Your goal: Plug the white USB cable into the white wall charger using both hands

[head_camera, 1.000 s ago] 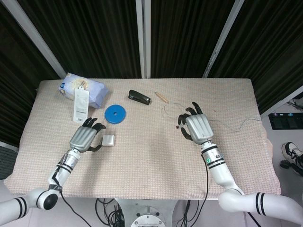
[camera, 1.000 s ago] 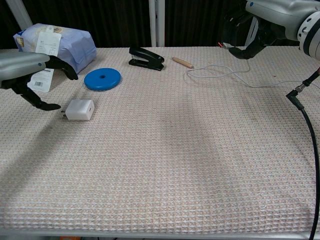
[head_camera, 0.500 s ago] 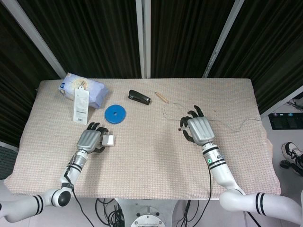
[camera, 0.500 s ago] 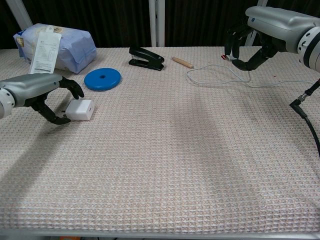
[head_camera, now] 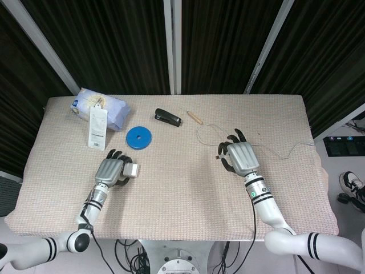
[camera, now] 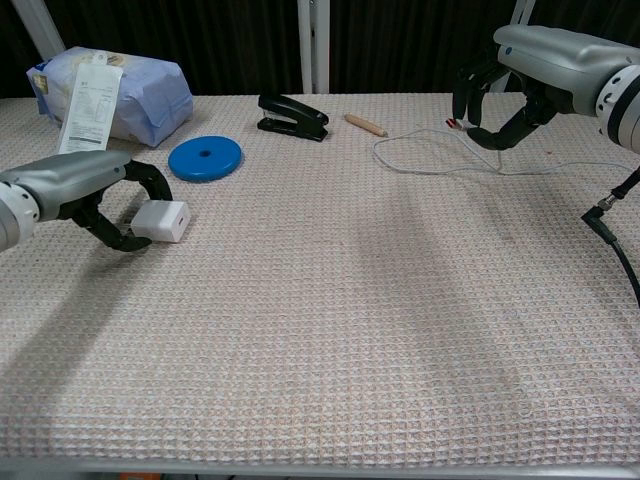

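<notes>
The white wall charger [camera: 162,220] lies on the beige table mat [camera: 330,330], left of centre. My left hand [camera: 90,190] curls around its left end, fingers on the far side and thumb on the near side; in the head view this hand [head_camera: 113,170] covers part of the charger [head_camera: 133,169]. The white USB cable [camera: 430,150] loops on the mat at the back right. My right hand [camera: 520,75] pinches its plug end [camera: 455,124] well above the mat; from the head view that hand [head_camera: 239,157] shows palm down, the cable [head_camera: 208,134] trailing behind it.
A black stapler [camera: 292,116], a wooden peg [camera: 365,124] and a blue disc [camera: 205,157] lie along the back. A blue-and-white bag [camera: 115,90] with a paper label sits at the back left. A black cable [camera: 610,230] hangs at the right edge.
My left hand came down from hovering open beside the charger and closed its fingers around it. My right hand sank lower with the plug end.
</notes>
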